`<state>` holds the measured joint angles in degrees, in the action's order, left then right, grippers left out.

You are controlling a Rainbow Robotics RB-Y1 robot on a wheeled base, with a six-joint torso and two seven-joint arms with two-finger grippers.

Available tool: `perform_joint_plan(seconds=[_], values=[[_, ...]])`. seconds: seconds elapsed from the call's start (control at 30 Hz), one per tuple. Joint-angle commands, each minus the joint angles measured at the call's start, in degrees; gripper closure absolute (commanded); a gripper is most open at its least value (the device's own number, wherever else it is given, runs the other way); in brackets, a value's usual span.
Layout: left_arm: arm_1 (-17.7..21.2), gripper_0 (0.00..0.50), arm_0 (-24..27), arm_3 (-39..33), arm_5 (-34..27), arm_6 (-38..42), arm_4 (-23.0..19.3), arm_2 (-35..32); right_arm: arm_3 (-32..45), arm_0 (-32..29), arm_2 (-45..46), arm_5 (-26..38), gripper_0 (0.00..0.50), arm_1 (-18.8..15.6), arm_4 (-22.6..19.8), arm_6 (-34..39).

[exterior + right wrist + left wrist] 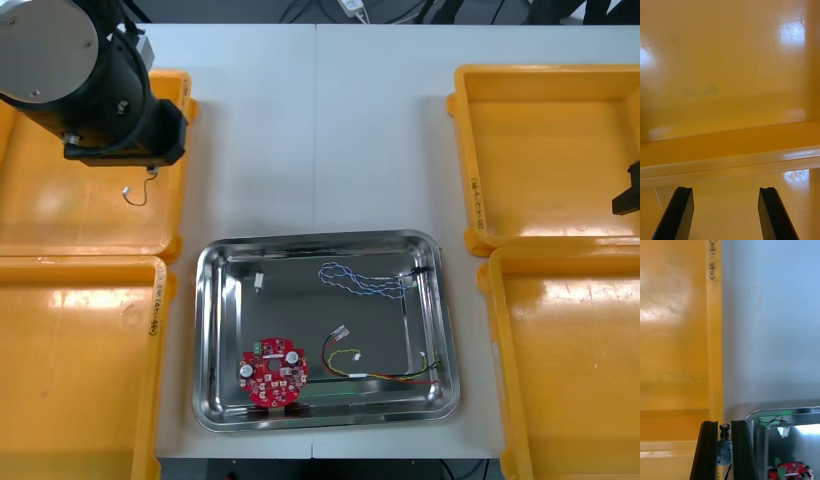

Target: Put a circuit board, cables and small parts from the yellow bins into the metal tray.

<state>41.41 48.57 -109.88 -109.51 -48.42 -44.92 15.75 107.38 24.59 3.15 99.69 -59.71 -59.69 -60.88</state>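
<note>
My left gripper (724,423) is shut on a small metal part (724,432) with a round head, held over the rim (715,352) of the far left yellow bin (60,225). In the front view the left arm (100,90) hangs over that bin, and a thin wire (135,192) shows just below it. The metal tray (215,400) holds a round red circuit board (272,372), a blue and white cable (362,278), a red and yellow cable (385,374) and a small metal part (258,282). My right gripper (725,189) stands open over the far right bin.
The near left bin (70,380), far right bin (550,150) and near right bin (570,370) look bare inside. Open table lies between the far bins, beyond the tray. The right gripper (628,190) sits at the right edge of the front view.
</note>
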Motion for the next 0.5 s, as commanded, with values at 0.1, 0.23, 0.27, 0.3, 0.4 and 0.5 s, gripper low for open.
perform_joint_plan(seconds=[0.1, 0.23, 0.27, 0.3, 0.4, 0.5], values=[[-5.6, 0.5, 2.8, -3.0, -0.5, 3.2, 2.5, 0.0, 1.7, -2.4, 3.1, 0.2, 0.0, -3.0, -0.5, 1.3], [-8.4, 0.5, 2.7, -3.1, -0.5, 6.1, 5.1, 2.4, 2.5, -3.6, 3.6, 0.0, 0.0, -3.0, -0.5, 0.9], [-8.7, 0.5, 2.6, -3.0, -0.5, 6.5, 5.3, 2.7, 2.6, -3.7, 3.6, -0.1, 0.0, -3.0, -0.5, 0.9], [-9.3, 0.5, 2.4, -3.0, -0.5, 7.3, 5.6, 3.1, 2.7, -4.0, 3.7, -0.2, 0.0, -3.0, -0.5, 0.9], [-11.1, 0.5, 1.4, -3.1, -0.5, 8.2, 6.4, 3.9, 3.5, -5.2, 4.1, -1.0, 0.0, -3.0, -0.4, 0.9], [-12.8, 0.5, -0.1, -3.3, -0.5, 8.8, 7.3, 4.3, 4.2, -6.1, 4.5, -2.0, 0.0, -3.0, -0.3, 0.8]])
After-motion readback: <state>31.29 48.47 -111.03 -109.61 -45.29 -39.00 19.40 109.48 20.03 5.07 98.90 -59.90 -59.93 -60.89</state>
